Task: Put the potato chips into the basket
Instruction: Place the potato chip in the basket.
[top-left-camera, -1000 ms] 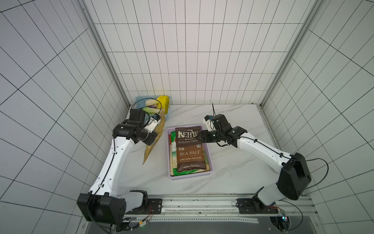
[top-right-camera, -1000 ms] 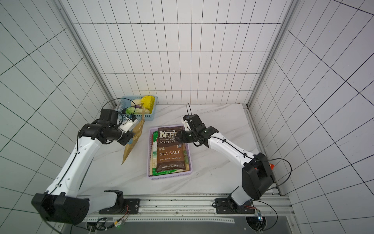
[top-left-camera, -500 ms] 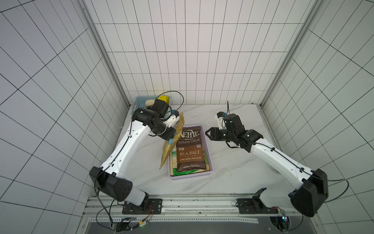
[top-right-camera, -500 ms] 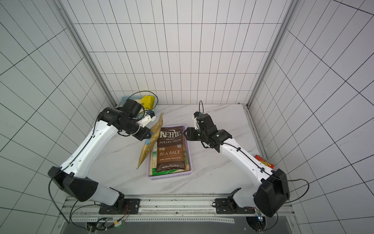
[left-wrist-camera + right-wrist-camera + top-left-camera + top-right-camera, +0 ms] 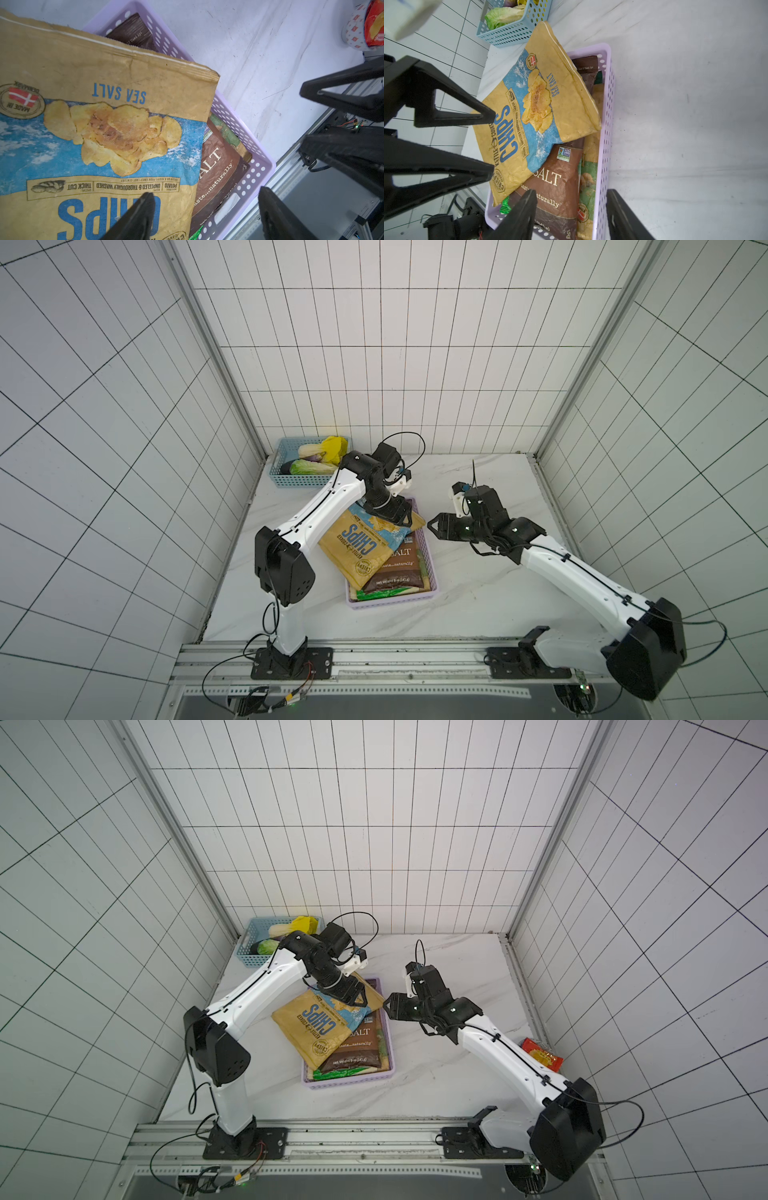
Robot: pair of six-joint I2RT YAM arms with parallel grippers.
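**Q:** Top views: where is the tan CHIPS bag [image 5: 360, 548]?

**A:** It lies askew on the pile in the lilac basket [image 5: 390, 605], across the brown Kettle bag [image 5: 400, 570]. One corner overhangs the rim on the left arm's side. The left gripper [image 5: 395, 512] hovers over the bag's far end. The right gripper [image 5: 434, 526] hangs beside the basket, clear of it.

**Q:** Left wrist view: how does the pincer stand?

**A:** Its fingers [image 5: 137, 216] are spread wide with nothing between them, and the bag lies free beneath. The bag's face looks matte, papery and creased, so it is probably not slippery to the pads.

**Q:** Right wrist view?

**A:** That pincer's jaws also stand apart and empty. From here the bag reads as a slightly puffed pillow. I judge it light and soft-walled, with contents that would crush under a hard squeeze.

**Q:** Where should it be held if it needs squaring up?

**A:** Probably at the flat sealed end [image 5: 572, 68] or at a corner, pinching the edge and not the belly. It rests on glossy bags and may slide, so a gentle push on the overhanging corner might be enough.
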